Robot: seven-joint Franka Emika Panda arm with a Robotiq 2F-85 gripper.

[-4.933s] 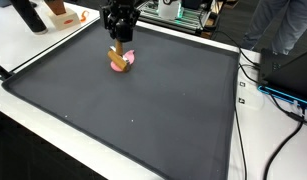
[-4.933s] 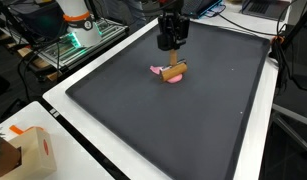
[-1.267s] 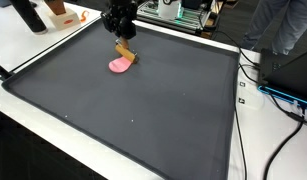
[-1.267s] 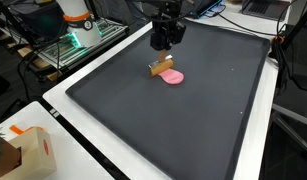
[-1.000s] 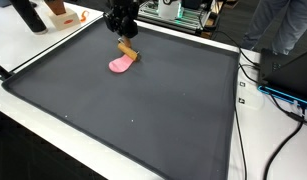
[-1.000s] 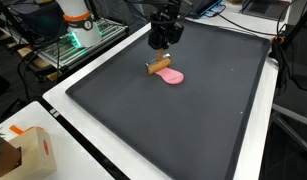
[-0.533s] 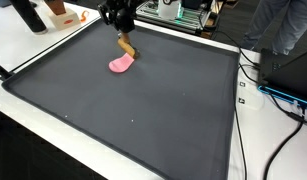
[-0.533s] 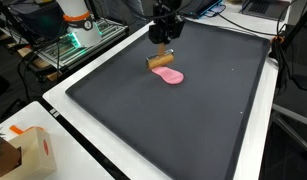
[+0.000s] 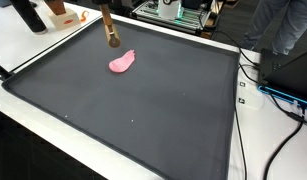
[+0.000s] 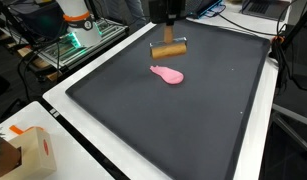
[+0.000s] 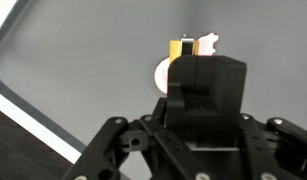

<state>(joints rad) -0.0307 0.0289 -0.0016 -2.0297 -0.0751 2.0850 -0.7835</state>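
- Cardboard box (image 10: pixel 28 150): brown and white, at the near left corner in an exterior view. It stands on the white table (image 10: pixel 68 125), well apart from the mat.
- Orange-and-white object (image 10: pixel 75 18): on the table beyond the mat's left edge. It is too small to make out further.
- Wooden piece (image 10: pixel 170 49): a short, round-sided bar, light brown with a plain finish.
  - In this exterior view it lies level and broadside to the camera.
  - Seen nearly end-on (image 9: pixel 112 36), it shows as a narrow tan strip with a dark lower tip.
  - It is held in the air over the far part of the mat, above and just beyond the pink lump, not touching it.
  - In the wrist view it shows as a small yellow-tan block (image 11: pixel 179 48) at the top of the black finger housing.
- Gripper (image 10: pixel 171 30): black, coming in from the top edge and mostly cut off by the frame. The jaws are drawn narrow and clamped on the wooden piece from above.
- Pink lump (image 10: pixel 167 75): flat, soft-edged and elongated, one end rounder than the other. It lies alone on the mat, seen also at (image 9: pixel 121 62).
- Mat (image 9: pixel 163 110): dark grey and rectangular with a raised black border. It covers most of the white table.
- Cables (image 9: pixel 278 95): black and blue, trailing over the table past the mat's right edge.
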